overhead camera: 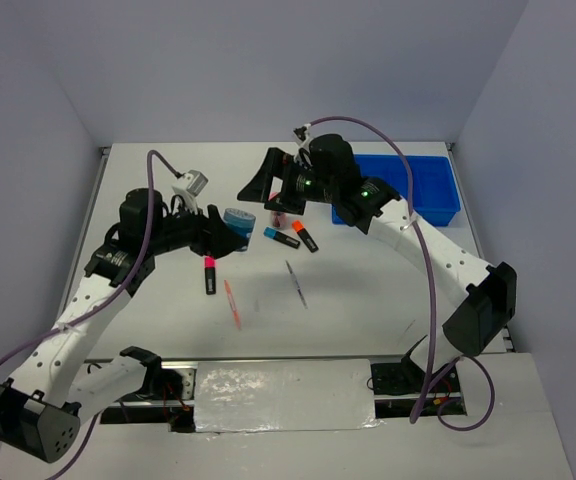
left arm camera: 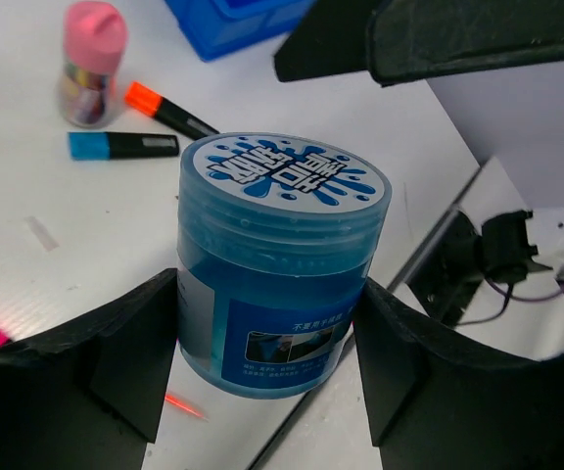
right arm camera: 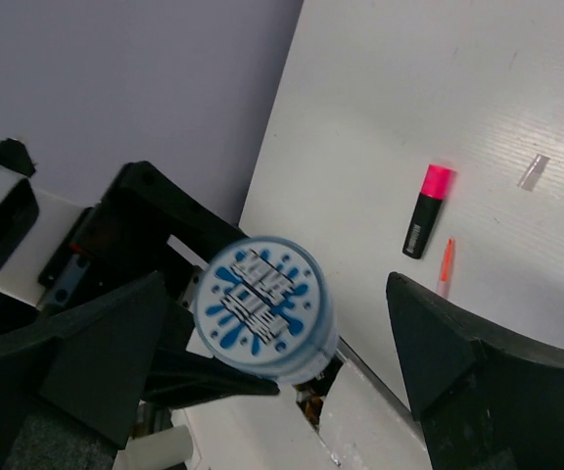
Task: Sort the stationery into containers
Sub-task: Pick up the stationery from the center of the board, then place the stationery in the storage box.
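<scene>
My left gripper (overhead camera: 226, 232) is shut on a round blue tub with a blue-white lid (overhead camera: 240, 217) and holds it by its sides (left arm camera: 277, 264), above the table. My right gripper (overhead camera: 263, 185) is open and wide, and faces the tub's lid (right arm camera: 262, 308) without touching it. A pink cylinder (overhead camera: 279, 217), a blue-capped highlighter (overhead camera: 280, 237) and an orange-capped highlighter (overhead camera: 305, 238) lie just right of the tub. A pink-capped highlighter (overhead camera: 209, 273), an orange pen (overhead camera: 232, 303) and a grey pen (overhead camera: 296, 285) lie nearer me. The blue tray (overhead camera: 408, 190) stands at the back right.
The right arm reaches from the right across the middle of the table, over the tray's left end. Grey walls close the table at the back and sides. A white taped strip (overhead camera: 283, 395) runs along the near edge between the arm bases.
</scene>
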`<action>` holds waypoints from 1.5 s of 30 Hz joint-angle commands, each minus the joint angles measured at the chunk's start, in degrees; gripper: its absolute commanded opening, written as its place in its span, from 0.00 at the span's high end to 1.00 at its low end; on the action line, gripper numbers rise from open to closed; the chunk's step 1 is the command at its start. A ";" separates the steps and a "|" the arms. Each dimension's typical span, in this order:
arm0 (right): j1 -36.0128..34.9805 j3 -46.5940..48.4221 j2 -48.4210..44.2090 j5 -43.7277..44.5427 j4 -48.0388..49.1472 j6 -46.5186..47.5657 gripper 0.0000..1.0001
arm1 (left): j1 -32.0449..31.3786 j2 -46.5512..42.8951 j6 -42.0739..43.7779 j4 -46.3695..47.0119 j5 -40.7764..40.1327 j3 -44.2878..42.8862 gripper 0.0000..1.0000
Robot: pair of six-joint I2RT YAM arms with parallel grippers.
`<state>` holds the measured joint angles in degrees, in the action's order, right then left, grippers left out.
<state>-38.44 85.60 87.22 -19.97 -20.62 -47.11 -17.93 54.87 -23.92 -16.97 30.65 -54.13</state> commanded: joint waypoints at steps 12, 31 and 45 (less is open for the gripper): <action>-5.41 3.34 2.69 0.54 -2.31 2.64 0.00 | -1.58 1.29 3.09 5.02 8.19 -3.97 1.00; 9.67 -1.84 -3.63 18.97 -2.66 10.62 1.00 | -1.58 1.02 5.03 -10.34 -17.15 -9.93 0.01; 26.57 5.97 13.41 29.38 2.07 30.13 1.00 | -1.58 -2.49 0.10 -18.36 -24.76 -7.57 0.01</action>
<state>-11.33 87.02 97.25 14.00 -24.23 -23.66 -19.44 52.95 -22.76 -35.29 7.05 -62.11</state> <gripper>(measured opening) 0.735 0.993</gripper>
